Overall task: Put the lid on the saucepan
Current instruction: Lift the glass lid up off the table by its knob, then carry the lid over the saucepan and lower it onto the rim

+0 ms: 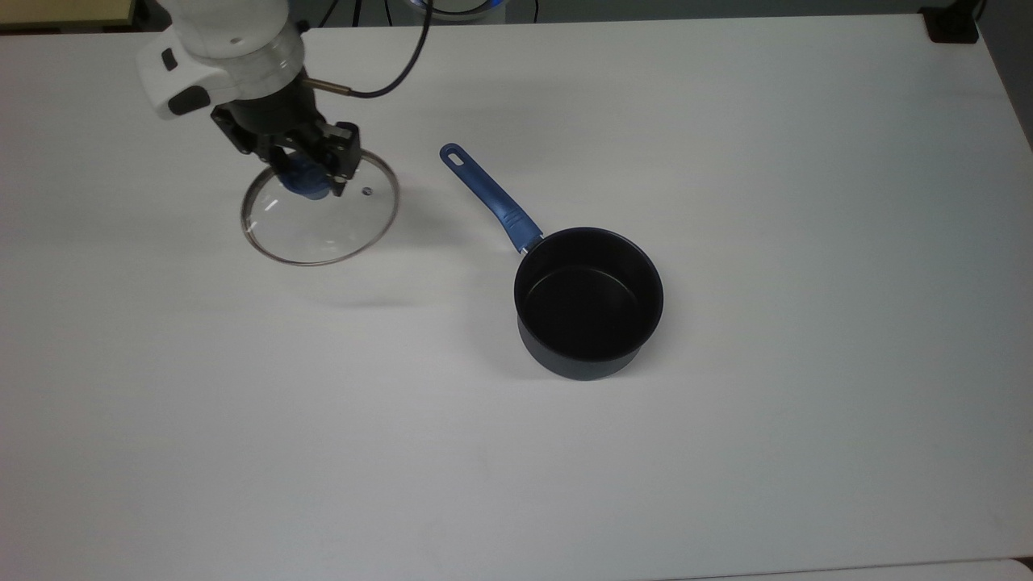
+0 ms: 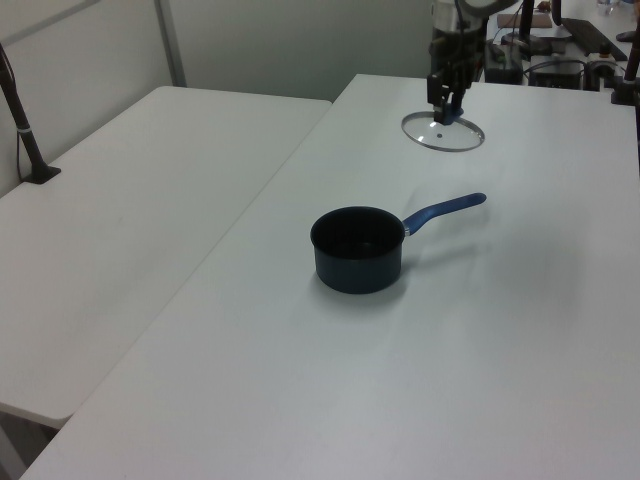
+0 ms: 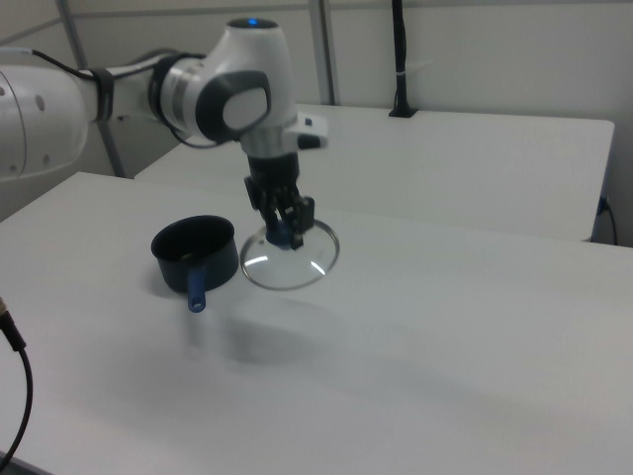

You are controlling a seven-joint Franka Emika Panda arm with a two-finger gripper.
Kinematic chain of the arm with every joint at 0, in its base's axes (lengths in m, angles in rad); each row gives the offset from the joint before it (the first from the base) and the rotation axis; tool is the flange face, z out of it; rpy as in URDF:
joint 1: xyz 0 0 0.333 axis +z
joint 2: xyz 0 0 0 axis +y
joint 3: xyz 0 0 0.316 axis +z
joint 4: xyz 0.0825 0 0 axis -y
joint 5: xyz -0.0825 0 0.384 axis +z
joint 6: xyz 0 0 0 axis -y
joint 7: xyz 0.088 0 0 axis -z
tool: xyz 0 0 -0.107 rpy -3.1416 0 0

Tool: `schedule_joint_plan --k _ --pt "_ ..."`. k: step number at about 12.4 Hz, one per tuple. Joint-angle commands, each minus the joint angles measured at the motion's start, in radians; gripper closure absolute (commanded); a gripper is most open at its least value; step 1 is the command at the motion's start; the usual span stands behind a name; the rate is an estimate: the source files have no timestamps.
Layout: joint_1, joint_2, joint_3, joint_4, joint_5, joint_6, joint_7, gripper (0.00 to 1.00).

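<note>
The lid, a clear glass disc with a metal rim and a blue knob, hangs in the air well above the table, tilted a little. My gripper is shut on its knob from above. In the left view the lid floats high behind the saucepan; in the right view the lid hangs beside it under my gripper. The saucepan stands upright on the table, dark outside, black and empty inside, its blue handle pointing toward the top view's upper left. The lid is off to the top view's left of the saucepan.
The white table carries just the saucepan. A second white table adjoins it on the left view's left, with a black post at its edge. A black cable trails from my wrist.
</note>
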State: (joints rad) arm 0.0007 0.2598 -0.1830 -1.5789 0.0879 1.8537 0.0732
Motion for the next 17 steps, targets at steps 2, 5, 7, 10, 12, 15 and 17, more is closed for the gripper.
schedule_joint_plan --k 2,5,7,10,12,15,17 --pt "0.177 0.123 -0.003 0.207 0.023 -0.074 0.161 0.56" --pt "0.296 0.194 -0.007 0.282 0.021 -0.077 0.212 0.56" --pt "0.359 0.235 -0.015 0.292 0.018 -0.073 0.22 0.56" --pt "0.413 0.286 -0.023 0.335 0.016 -0.062 0.275 0.56" --pt "0.413 0.309 -0.023 0.373 0.018 -0.06 0.286 0.56" --pt "0.415 0.346 -0.021 0.399 0.018 -0.059 0.296 0.56" --pt "0.421 0.36 -0.021 0.398 0.016 -0.062 0.295 0.56"
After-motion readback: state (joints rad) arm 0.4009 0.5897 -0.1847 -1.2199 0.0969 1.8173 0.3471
